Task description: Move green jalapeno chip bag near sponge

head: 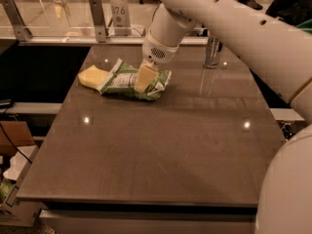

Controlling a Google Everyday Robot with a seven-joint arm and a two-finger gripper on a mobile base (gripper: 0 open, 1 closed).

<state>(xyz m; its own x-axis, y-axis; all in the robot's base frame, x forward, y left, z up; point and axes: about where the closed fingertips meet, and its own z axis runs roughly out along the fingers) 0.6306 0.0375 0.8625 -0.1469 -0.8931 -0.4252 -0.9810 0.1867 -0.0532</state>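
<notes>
Brown counter (pixel 161 145), silver can (pixel 213 50) at back right: green jalapeno chip bag (pixel 122 79) lies flat at back left, its left end touching the sponge (pixel 91 76). End effector (pixel 145 77) is down on the bag's middle, opened wide on it. Placement looks basically done; next move calls for lifting straight up without dragging the bag away.
</notes>
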